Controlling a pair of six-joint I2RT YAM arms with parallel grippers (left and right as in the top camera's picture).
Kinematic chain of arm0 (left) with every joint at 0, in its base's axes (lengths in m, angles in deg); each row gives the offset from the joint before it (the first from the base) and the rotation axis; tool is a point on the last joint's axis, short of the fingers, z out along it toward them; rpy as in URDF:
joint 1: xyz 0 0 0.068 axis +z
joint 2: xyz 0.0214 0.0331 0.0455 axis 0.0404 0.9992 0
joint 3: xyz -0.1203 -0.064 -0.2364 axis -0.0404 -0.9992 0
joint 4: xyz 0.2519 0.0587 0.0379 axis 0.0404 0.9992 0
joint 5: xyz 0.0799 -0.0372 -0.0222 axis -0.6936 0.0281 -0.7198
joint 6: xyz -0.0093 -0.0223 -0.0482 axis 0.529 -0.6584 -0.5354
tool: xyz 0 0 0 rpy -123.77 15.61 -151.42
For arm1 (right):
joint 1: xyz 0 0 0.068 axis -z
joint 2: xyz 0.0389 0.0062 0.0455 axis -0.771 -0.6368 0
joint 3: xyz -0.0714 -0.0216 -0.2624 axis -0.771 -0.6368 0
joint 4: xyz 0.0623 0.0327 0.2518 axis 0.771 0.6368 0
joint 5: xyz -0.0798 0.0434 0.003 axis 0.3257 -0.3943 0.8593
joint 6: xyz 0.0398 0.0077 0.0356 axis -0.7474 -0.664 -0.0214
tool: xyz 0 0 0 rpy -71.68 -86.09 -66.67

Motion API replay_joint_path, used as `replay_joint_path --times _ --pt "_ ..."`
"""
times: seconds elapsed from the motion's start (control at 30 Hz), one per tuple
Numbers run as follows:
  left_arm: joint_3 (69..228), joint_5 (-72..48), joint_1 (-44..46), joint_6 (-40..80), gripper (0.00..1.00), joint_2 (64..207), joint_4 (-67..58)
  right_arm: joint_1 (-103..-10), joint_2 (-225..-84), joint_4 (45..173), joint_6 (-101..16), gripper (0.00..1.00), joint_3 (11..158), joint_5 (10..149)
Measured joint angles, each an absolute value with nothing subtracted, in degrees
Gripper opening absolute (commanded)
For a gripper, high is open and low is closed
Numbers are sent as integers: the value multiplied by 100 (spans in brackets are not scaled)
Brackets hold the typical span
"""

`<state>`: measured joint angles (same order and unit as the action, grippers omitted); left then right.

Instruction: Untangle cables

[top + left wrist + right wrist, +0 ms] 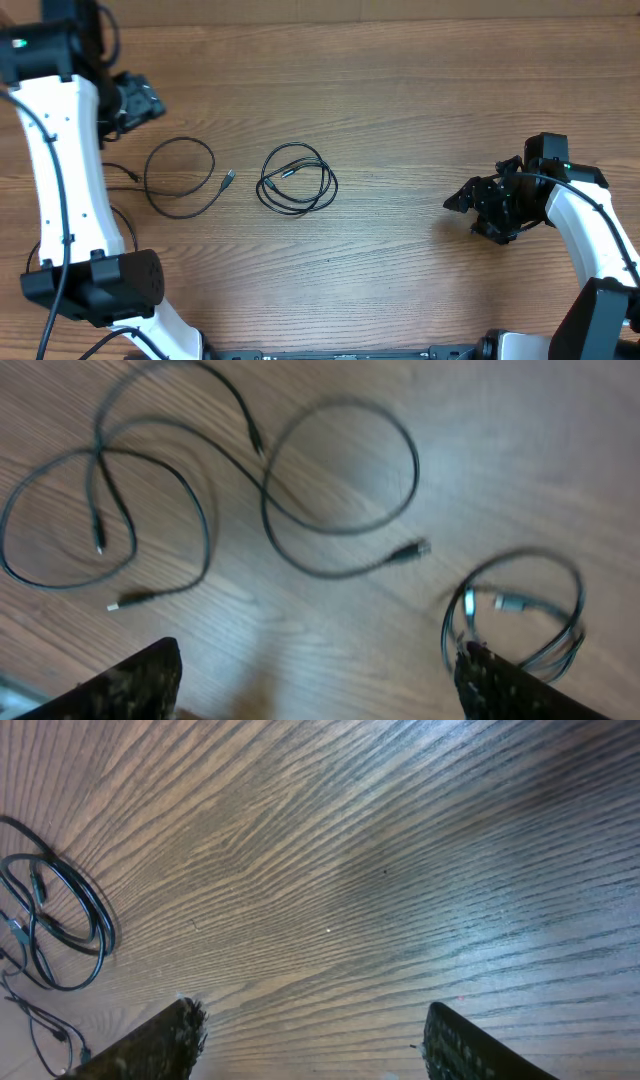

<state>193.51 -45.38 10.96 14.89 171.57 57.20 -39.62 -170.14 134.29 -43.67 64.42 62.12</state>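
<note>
Some cables cross and one lies apart on the wooden table. One thin black cord forms a wide loop ending in a small plug (228,178). To its right sits a tighter black coil (330,185) with a silver-tipped plug inside. My left gripper (145,103) hovers at the far left, above and apart from the loop. In the left wrist view my left gripper (315,682) is open with bare wood between its fingers; a loose looping cord (410,550) and the coil (510,602) lie beyond. My right gripper (466,214) (310,1042) is open, well right of the coil (100,925).
More thin black cords (100,460) cross loosely at the left of the left wrist view. The left arm's white links (65,180) run down the table's left side, partly covering those cords. The right arm (590,230) occupies the right edge.
</note>
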Motion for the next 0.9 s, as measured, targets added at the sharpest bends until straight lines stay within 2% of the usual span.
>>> replay_joint_path --times 0.13,0.2,0.3,0.37,0.4,0.47,0.73,0.9 --pt "18744 -4538 711 1601 91 17157 5600 -3962 -17014 13435 -4367 70 6442 6210" --pt "18381 -4536 565 1616 85 17157 5423 -3960 -17014 13431 -4367 69 6442 6212" --pt "17839 -4516 377 1640 65 17170 5030 -3962 -17014 13431 -4369 69 6442 6210" --pt "17391 -4464 250 1681 31 17192 4761 -3962 -17014 13433 -4369 69 6442 6210" --pt "17211 -4426 189 1697 17 17214 4623 -3962 -17014 13433 -4369 69 6442 6212" --pt "16853 -4387 80 1771 5 17214 4260 -3960 -17014 13435 -4369 70 6442 6212" --pt "15767 -4276 -211 1852 4 17240 3240 -3962 -17014 13442 -4367 70 6442 6212" --pt "15435 -4175 -211 1850 4 17240 3010 -3962 -17014 13442 -4369 69 6442 6212"
